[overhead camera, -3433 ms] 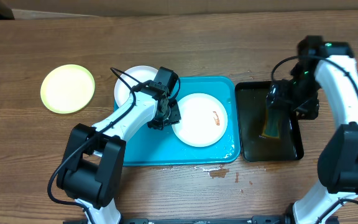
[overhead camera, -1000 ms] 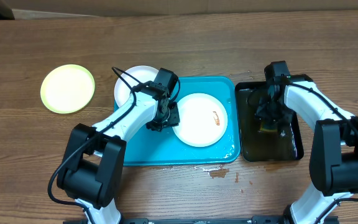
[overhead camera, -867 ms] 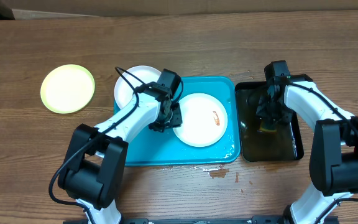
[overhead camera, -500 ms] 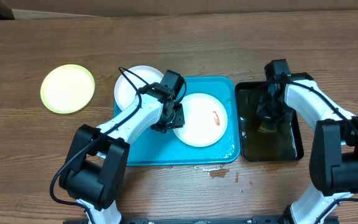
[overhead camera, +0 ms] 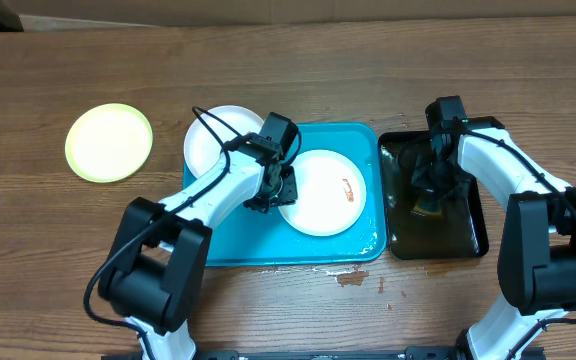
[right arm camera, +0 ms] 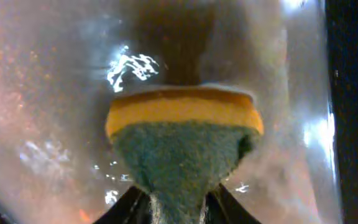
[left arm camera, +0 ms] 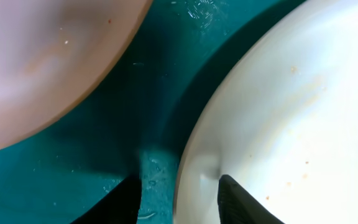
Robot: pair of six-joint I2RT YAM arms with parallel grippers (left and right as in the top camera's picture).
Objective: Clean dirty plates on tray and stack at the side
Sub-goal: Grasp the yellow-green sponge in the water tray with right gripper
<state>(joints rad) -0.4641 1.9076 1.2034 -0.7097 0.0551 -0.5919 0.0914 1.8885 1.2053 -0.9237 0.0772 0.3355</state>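
A white plate [overhead camera: 320,192] with a brown-orange smear [overhead camera: 348,190] lies in the turquoise tray [overhead camera: 268,250]. My left gripper [overhead camera: 273,195] is open at that plate's left edge. In the left wrist view its jaws [left arm camera: 179,199] straddle the rim, one finger on the plate [left arm camera: 291,112], the other on the tray [left arm camera: 148,93]. A second white plate [overhead camera: 218,140] overlaps the tray's far left corner. The lime-green plate [overhead camera: 109,142] rests on the table at the left. My right gripper [overhead camera: 431,190] is shut on a yellow-and-green sponge [right arm camera: 182,137] low in the black tray [overhead camera: 463,235].
The black tray holds murky water [right arm camera: 55,93] and stands directly right of the turquoise tray. Small brown spills [overhead camera: 353,277] mark the table in front of the trays. The second white plate [left arm camera: 42,62] lies close to my left fingers.
My left gripper has stayed at the plate's rim. The right arm swung in from the right and down into the black tray, and its gripper has closed on the sponge.
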